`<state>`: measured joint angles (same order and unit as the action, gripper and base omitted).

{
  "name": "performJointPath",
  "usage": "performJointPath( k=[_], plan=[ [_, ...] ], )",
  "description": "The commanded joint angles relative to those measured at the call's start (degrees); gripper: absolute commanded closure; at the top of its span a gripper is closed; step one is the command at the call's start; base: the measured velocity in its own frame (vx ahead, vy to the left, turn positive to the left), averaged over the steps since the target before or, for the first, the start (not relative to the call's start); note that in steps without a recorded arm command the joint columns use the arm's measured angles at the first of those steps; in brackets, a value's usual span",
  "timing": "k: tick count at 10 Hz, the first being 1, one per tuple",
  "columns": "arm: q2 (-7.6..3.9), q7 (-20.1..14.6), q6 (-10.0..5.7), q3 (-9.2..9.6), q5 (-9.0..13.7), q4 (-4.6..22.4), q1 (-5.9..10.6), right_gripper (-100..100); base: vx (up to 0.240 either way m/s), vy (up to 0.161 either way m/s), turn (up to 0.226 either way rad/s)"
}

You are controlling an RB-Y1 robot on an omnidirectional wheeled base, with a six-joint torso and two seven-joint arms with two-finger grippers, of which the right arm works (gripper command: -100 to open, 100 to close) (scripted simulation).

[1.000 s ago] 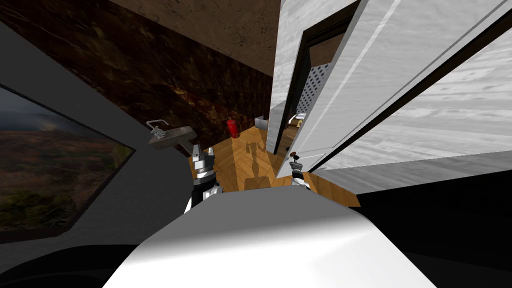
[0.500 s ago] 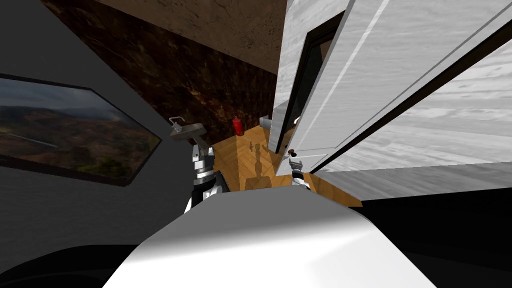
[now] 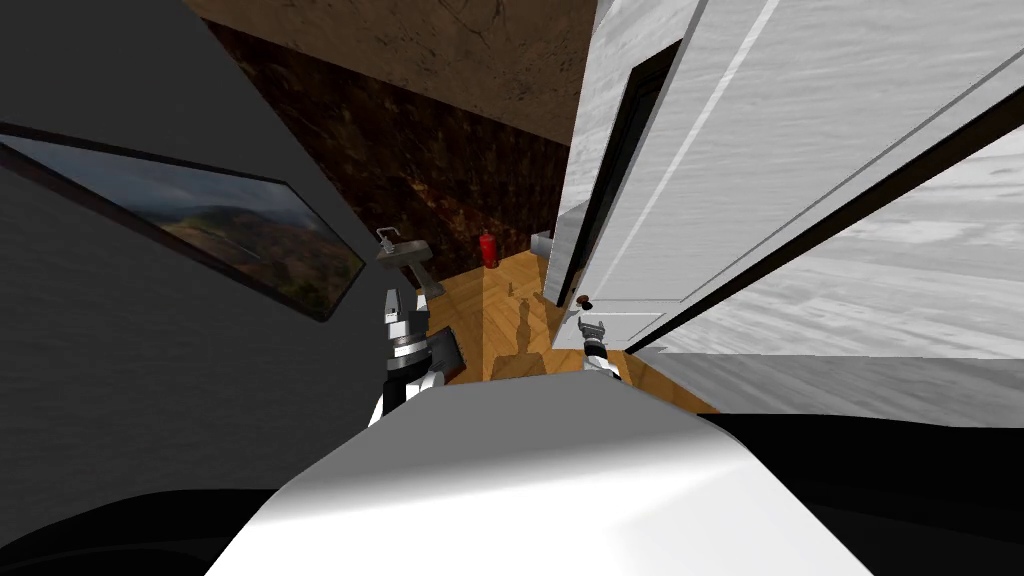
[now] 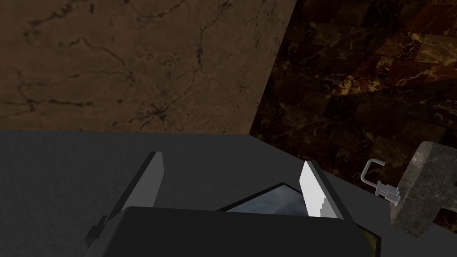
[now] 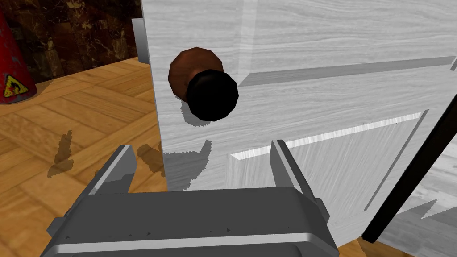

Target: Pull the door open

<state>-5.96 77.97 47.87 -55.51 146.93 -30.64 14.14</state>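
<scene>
The white panelled door stands swung out of its black frame toward me. Its dark round knob on a brown rose sits near the door's free edge. My right gripper hangs just short of that knob, open and holding nothing. In the right wrist view the knob is a little beyond the right gripper, with the door's face behind the right finger only. My left gripper is raised at my left, open and empty, its fingers wide apart.
A stone sink with a faucet hangs on the dark marbled wall. A red fire extinguisher stands on the wood floor past the door's edge. A framed landscape hangs on the grey wall at my left.
My right gripper has opened and drawn back a little from the knob. The whole head view has swung, so I have turned left; the sink and the picture slid rightward in view.
</scene>
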Motion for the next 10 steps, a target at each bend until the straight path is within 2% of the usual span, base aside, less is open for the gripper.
performJointPath(
  k=[1,5,10],
  plan=[
    [0.00,-0.1,0.04,0.09,-0.1,-0.1,-0.02,-100,-0.189,-0.096,0.314],
    [-0.14,-0.5,0.26,0.40,-0.7,0.0,0.04,-100,-0.174,-0.094,0.271],
    [-0.31,-1.0,0.59,0.85,-1.5,0.1,0.12,-100,-0.183,-0.083,0.220]
  ],
)
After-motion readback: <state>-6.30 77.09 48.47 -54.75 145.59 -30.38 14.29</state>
